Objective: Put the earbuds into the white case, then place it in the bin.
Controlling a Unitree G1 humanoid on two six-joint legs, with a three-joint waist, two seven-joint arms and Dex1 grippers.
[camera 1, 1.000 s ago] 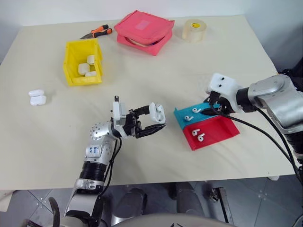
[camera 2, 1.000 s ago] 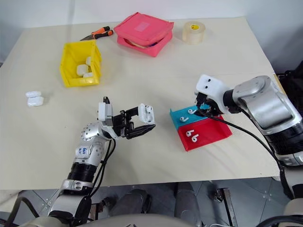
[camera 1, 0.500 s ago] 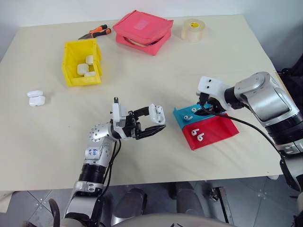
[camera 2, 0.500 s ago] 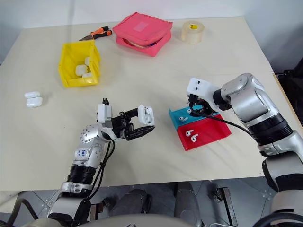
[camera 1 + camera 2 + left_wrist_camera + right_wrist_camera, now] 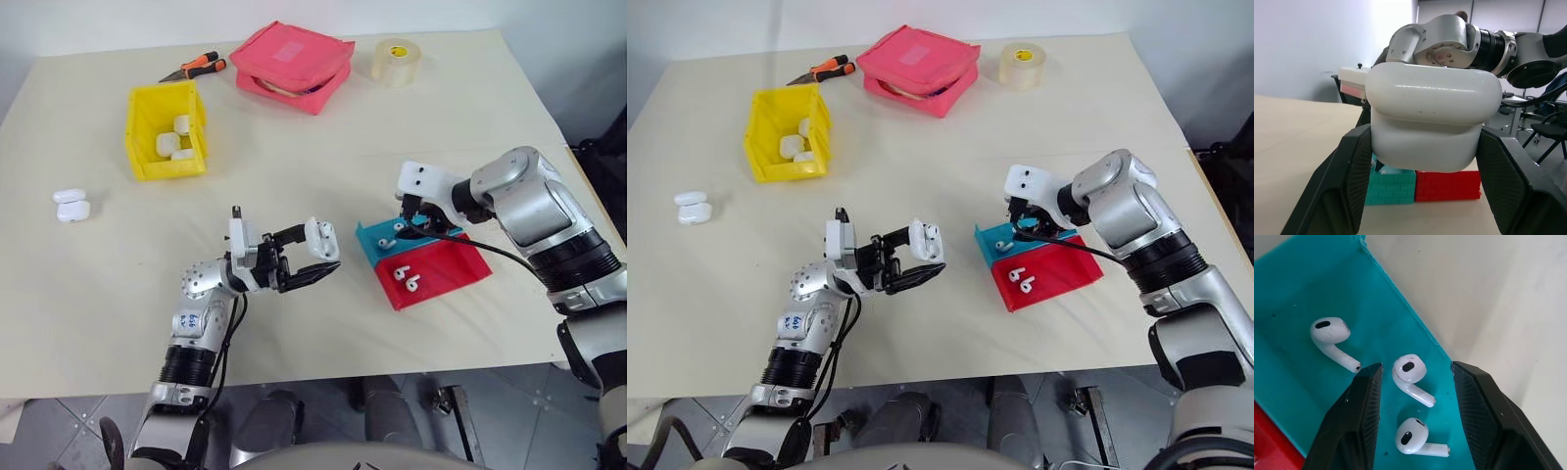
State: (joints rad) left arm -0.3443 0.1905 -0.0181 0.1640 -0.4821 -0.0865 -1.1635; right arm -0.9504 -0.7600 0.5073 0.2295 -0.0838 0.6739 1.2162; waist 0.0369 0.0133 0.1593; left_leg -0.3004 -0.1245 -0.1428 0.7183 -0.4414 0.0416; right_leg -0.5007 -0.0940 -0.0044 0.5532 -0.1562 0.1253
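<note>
My left gripper [image 5: 315,253] is shut on a white case [image 5: 321,238] and holds it above the table, left of the trays. In the left wrist view the case [image 5: 1432,117] sits between both black fingers [image 5: 1347,181]. My right gripper [image 5: 409,225] points down into the teal tray [image 5: 375,245], open. Its fingers [image 5: 1361,416] stand on either side of one earbud [image 5: 1409,374] without touching it. Two more earbuds [image 5: 1330,333] lie in that tray. The yellow bin [image 5: 137,132] stands far left at the back, with white cases [image 5: 168,143] inside.
A red tray [image 5: 446,269] with two earbuds [image 5: 407,280] adjoins the teal one. One open white case lies near the table's left edge. A pink pouch [image 5: 292,66], a tape roll [image 5: 397,61] and orange-handled pliers [image 5: 194,67] lie along the back.
My right gripper has come left and lower over the teal tray. The left gripper holds the case in the same place.
</note>
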